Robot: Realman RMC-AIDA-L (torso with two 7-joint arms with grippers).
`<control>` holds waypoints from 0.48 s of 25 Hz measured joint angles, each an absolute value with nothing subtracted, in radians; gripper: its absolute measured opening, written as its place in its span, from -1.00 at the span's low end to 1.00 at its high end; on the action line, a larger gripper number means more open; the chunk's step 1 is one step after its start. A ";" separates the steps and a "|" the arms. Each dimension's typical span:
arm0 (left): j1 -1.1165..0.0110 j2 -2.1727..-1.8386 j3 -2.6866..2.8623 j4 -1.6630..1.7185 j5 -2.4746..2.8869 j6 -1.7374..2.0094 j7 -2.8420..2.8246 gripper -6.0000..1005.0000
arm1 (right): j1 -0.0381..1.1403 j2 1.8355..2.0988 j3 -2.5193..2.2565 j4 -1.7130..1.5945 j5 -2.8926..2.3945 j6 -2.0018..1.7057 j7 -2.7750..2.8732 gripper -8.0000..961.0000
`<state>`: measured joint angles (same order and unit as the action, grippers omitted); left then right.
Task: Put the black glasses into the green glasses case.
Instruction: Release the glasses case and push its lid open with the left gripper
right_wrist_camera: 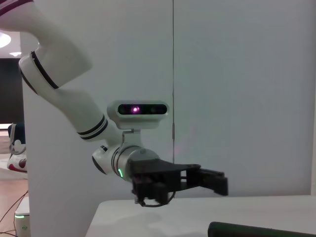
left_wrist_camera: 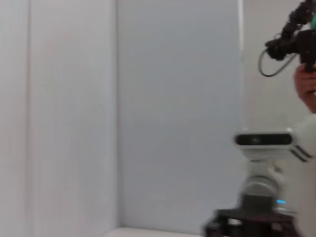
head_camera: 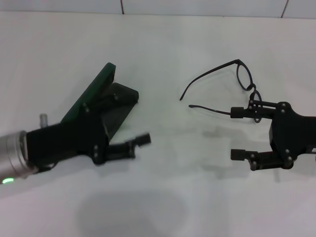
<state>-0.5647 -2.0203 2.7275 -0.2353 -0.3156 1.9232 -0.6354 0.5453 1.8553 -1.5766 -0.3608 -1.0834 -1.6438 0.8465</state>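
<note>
The green glasses case [head_camera: 97, 90] stands open on the white table at the left of the head view, with its lid raised and its dark base [head_camera: 121, 106] beside it. My left gripper [head_camera: 129, 120] is open high above the case; one finger [head_camera: 140, 139] lies clear of the base and the other overlaps the case. The black glasses [head_camera: 244, 75] are at the right with their arms unfolded. One lens and one arm are well below the upper finger [head_camera: 238, 112] of my right gripper [head_camera: 237, 133], which is open. The glasses rest on the table.
The table's far edge [head_camera: 148, 15] meets a white wall. The right wrist view shows my left arm and its gripper [right_wrist_camera: 212, 180] above the table, and the case's dark edge [right_wrist_camera: 256, 229]. The left wrist view shows a wall and a person's hand [left_wrist_camera: 306, 86].
</note>
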 joint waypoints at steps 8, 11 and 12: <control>-0.672 -2.059 2.762 -0.526 -0.507 1.834 -0.991 0.55 | 0.546 1.851 -1.577 -0.362 -1.085 -1.644 0.843 0.69; -0.736 -2.069 2.836 -0.722 -0.501 1.831 -1.166 0.53 | 0.549 1.848 -1.577 -0.362 -1.085 -1.644 0.842 0.69; -0.757 -2.075 2.846 -0.781 -0.482 1.831 -1.217 0.52 | 0.550 1.847 -1.577 -0.362 -1.085 -1.645 0.842 0.69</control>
<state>-0.7567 -2.0745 2.8460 -0.7814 -0.4816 1.8309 -1.2169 0.5497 1.8472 -1.5769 -0.3622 -1.0846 -1.6452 0.8424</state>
